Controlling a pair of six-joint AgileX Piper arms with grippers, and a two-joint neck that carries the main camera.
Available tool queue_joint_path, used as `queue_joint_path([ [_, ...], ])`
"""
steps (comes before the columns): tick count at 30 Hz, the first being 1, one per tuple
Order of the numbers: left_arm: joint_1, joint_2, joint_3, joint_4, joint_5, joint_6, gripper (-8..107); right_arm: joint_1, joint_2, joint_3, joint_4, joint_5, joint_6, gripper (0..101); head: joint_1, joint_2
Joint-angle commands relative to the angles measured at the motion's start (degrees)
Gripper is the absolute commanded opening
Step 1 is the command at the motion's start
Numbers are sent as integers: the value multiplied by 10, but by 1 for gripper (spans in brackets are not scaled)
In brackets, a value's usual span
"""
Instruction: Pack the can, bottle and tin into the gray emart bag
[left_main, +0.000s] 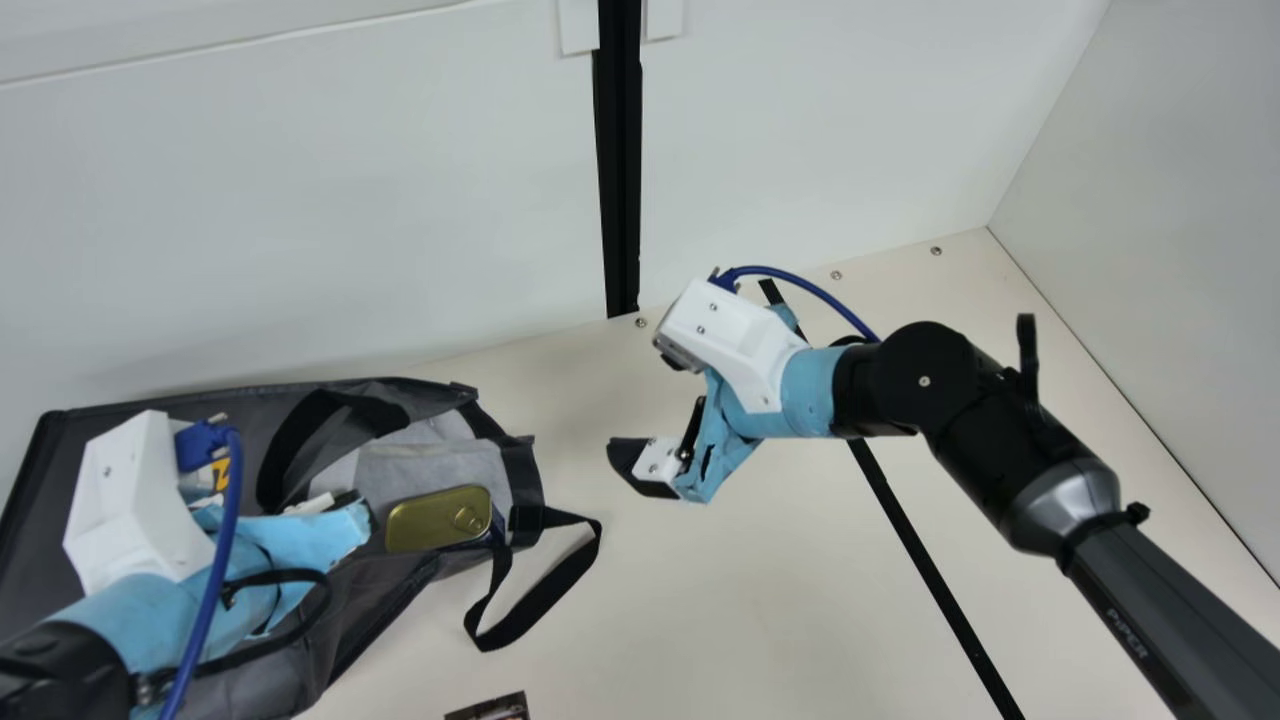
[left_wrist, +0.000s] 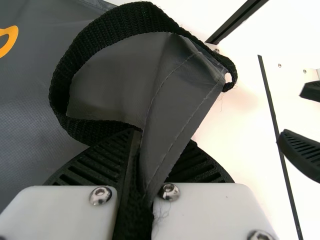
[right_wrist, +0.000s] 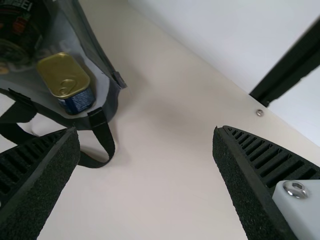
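Note:
The gray bag (left_main: 400, 400) lies at the left with its mouth facing the table's middle. My left gripper (left_main: 350, 505) is over it; in the left wrist view, the left gripper (left_wrist: 142, 155) is shut on the bag's edge beside a black handle loop (left_wrist: 67, 75). The gold-lidded tin (left_main: 420, 520) rests inside the bag's mouth. My right gripper (left_main: 645, 467) stands apart from the bag, to its right. From the right wrist view, the right gripper (right_wrist: 145, 140) is open with nothing between its fingers, and a dark printed container (right_wrist: 20, 30) lies in the bag beyond the tin (right_wrist: 62, 75).
A black strap loop (left_main: 545, 590) hangs out of the bag onto the cream table (left_main: 720, 620). The corner of a dark printed item (left_main: 490, 708) is at the main view's bottom edge. White walls (left_main: 300, 200) bound the table at the back and right.

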Motion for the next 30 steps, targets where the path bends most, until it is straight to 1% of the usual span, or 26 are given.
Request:
queue_joint_path([
  [1,0,0,0,0,0,0,10,-6,-4,3,-3,-3,3,91,-13,0],
  [10,0,0,0,0,0,0,10,-37,-27,15,-26,-14,24,91,-13,0],
  [15,0,0,0,0,0,0,10,-49,-41,23,-46,-29,41,91,-13,0],
  [30,0,0,0,0,0,0,10,-91,-79,44,-122,-66,125,91,-13,0],
])
